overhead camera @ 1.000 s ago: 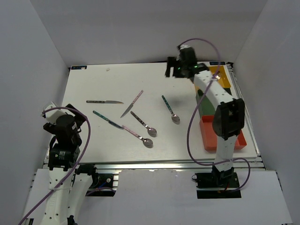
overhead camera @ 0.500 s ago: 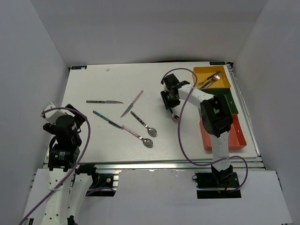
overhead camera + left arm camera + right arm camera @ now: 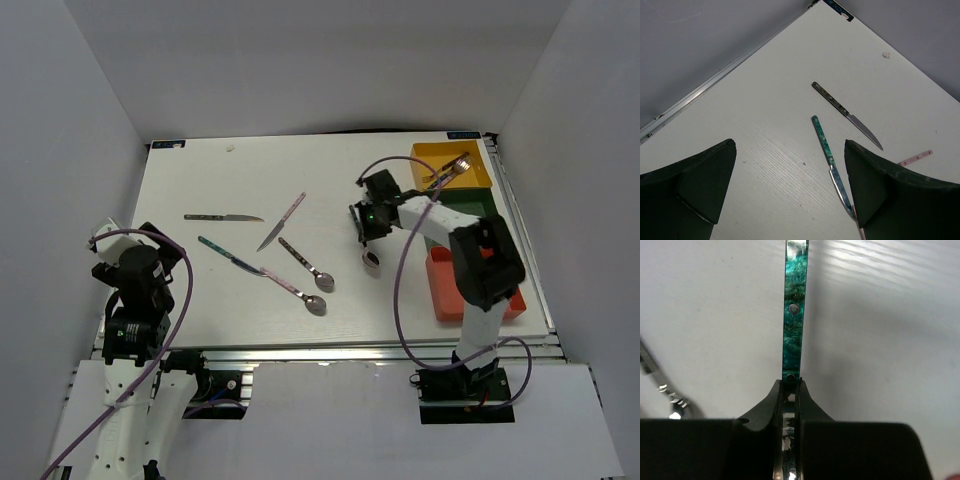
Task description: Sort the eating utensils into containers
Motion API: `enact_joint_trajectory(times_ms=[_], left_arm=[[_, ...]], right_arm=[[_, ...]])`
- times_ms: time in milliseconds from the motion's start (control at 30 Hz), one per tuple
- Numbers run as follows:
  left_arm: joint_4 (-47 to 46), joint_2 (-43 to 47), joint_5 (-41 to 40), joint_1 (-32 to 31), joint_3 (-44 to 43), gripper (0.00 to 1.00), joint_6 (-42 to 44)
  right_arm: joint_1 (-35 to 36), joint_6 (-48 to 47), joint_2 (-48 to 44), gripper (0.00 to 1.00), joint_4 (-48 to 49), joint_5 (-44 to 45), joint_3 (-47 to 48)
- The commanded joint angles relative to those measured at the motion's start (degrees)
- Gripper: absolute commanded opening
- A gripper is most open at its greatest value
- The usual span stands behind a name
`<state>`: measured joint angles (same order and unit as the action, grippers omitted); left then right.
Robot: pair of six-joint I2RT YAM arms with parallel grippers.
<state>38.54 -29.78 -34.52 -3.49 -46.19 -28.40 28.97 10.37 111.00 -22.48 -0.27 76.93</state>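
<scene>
My right gripper (image 3: 790,382) is shut on the teal-handled spoon (image 3: 793,315) at the neck end of its handle; the handle sticks out ahead over the table. From above, that gripper (image 3: 365,222) sits mid-table with the spoon's bowl (image 3: 371,258) just below it. Still on the table are a dark-handled knife (image 3: 222,217), a pink-handled knife (image 3: 283,221), a teal knife (image 3: 230,256) and two spoons (image 3: 305,263) (image 3: 297,291). The yellow container (image 3: 478,172) holds utensils. My left gripper (image 3: 789,145) is open above the table, holding nothing.
The dark green container (image 3: 485,200) and the red-orange one (image 3: 440,285) line the right edge, partly behind my right arm. White walls enclose the table. The left wrist view shows the teal knife (image 3: 827,150) and the dark-handled knife (image 3: 845,112) ahead.
My right arm swung from beside the yellow container down to the teal-handled spoon, and its jaws closed on the handle. The left arm has stayed still.
</scene>
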Motion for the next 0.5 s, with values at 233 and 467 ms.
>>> enact_joint_trajectory(times_ms=[233,467], left_arm=[[-0.2,0.4,0.0,0.0,0.4,0.98,0.2],[-0.3,1.0,-0.1,0.0,0.4,0.98,0.2]], right_arm=[[-25.4,32.0,-32.3,0.00,20.9,1.7,-24.8],[-38.9,37.5,-28.1,0.00,21.3,2.6,-24.0]])
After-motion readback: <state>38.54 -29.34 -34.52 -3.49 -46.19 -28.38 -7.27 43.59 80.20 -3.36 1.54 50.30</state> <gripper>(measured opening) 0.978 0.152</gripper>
